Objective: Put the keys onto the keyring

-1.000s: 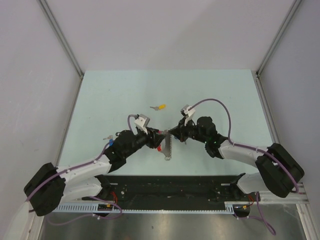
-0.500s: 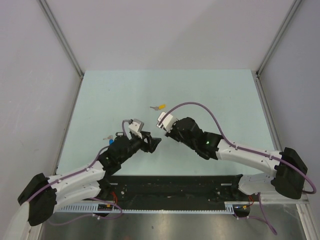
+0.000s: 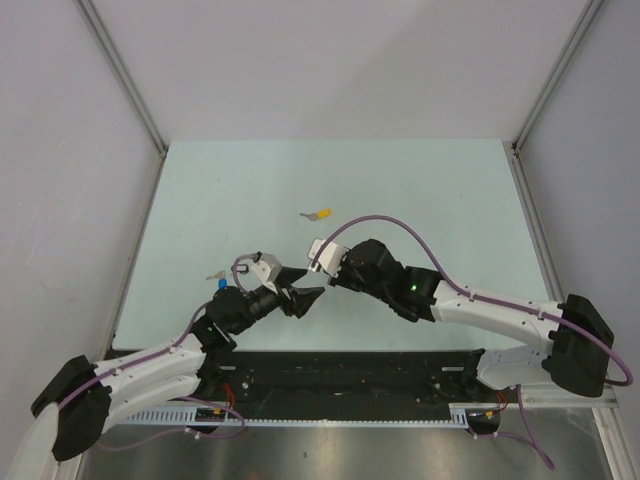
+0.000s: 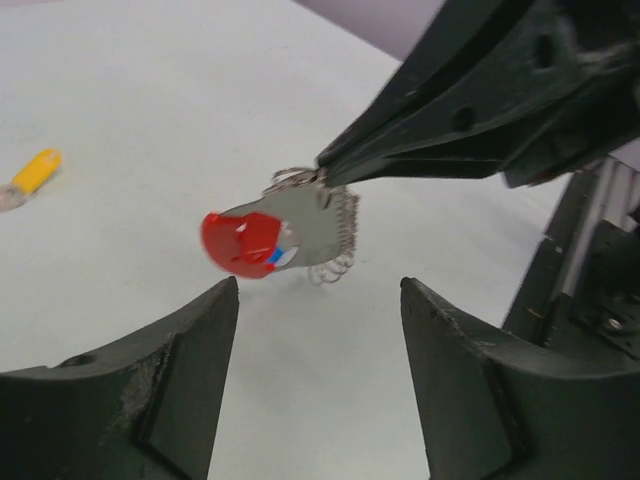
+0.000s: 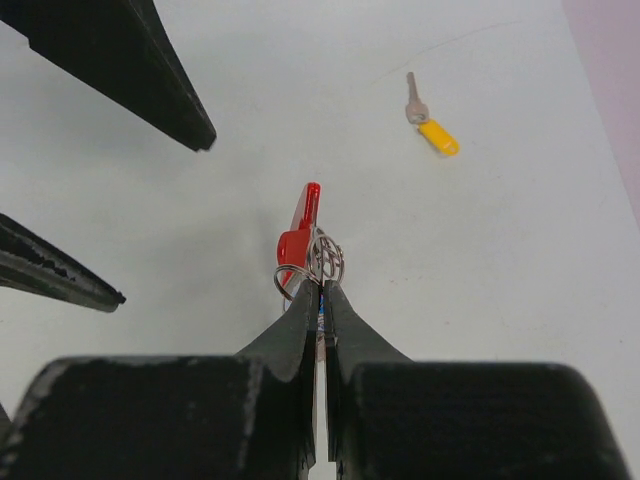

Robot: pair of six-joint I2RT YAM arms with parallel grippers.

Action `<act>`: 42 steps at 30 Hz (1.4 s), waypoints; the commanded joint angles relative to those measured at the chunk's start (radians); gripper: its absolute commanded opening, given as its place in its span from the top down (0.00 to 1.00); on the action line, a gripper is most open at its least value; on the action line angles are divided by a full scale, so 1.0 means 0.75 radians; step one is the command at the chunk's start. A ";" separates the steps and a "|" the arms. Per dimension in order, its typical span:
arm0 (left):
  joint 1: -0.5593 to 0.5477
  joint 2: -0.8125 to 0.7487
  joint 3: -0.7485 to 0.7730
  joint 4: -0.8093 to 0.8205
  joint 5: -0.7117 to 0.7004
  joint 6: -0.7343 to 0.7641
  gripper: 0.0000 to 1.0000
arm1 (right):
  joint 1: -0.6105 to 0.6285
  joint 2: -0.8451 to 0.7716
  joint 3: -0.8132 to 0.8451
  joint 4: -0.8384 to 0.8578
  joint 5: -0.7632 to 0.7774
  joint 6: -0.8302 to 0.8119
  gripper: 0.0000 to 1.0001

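- Table (image 3: 420, 190): the pale green surface lay under both of my claws.
- Right claw (image 5: 320, 288): I had it shut hard on the keyring (image 4: 275, 235), pinching the metal ring at my very fingertips. The bunch appeared to hang clear of the table.
- Left claw (image 4: 320, 292): its jaws stood wide apart and held nothing. It faced the tips of my right claw, with the keyring just beyond and between its fingertips, not touching them.
- Keyring parts: the red tag (image 4: 240, 243) stuck out past my right fingertips toward the left claw, and the silvery chain (image 4: 340, 225) drooped beside it. A small blue-and-white bit sat against the tag; I could not tell whether it was a key.
- Yellow key (image 5: 432, 125): it lay flat on the table, well apart from the ring, ahead and slightly to the left of my right claw's fingertips.
- Blue key (image 3: 219, 284): a blue-capped speck lay behind my left claw, beside its forearm, too small to be sure of.
- Step in hand, as I judged it: the ring was held ready and a key was not yet fetched.
- Next move, as I judged it: my left claw would need to close on the keyring held out by my right claw. My right claw would have to hold the ring steady only until my left claw gripped it, then let go.
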 commanded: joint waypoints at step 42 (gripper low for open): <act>-0.074 -0.048 0.005 0.164 0.194 0.312 0.60 | 0.142 -0.240 -0.079 0.059 -0.025 -0.060 0.99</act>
